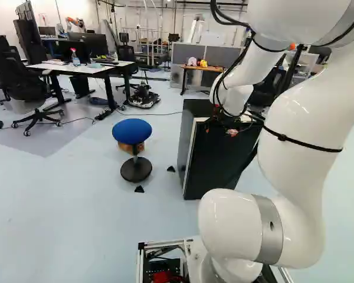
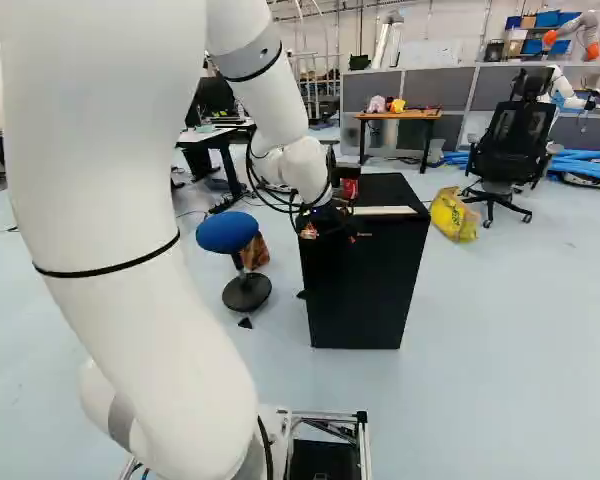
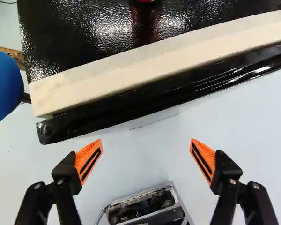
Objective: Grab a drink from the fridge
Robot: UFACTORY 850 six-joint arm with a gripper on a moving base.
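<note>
Fridge: A black fridge [image 2: 365, 285] stands on the pale floor [image 1: 65, 212] ahead of a white robot arm [image 1: 301, 130], its broad front turned toward the arm's base.
Drink: None is in sight; it is presumably inside the fridge, beyond the front.
Gripper: The black gripper [image 3: 146, 140] is released, its orange pads [image 3: 88, 161] spread well apart with only floor seen between them.
Direction: In the wrist view, the glossy top edge of the door [image 3: 178, 98] lies just ahead of the fingertips, on the side away from the base. Its long axis runs crosswise at a slant, nearest the fingers' line at the corner by the stool [image 1: 133, 131]. Getting at the contents likely calls for catching that door and swinging it out; which side is hinged cannot be told.
Surfaces: Pebbled, shiny black covers the fridge top; a straight, smooth cream band [image 3: 154, 65] separates it from the slick door edge.
Shapes: The fridge is boxy and square-cornered; beside it, the stool pairs a rounded blue seat with a dark disc foot.
Risk: Ribbed pads could slide off the glossy edge.
</note>
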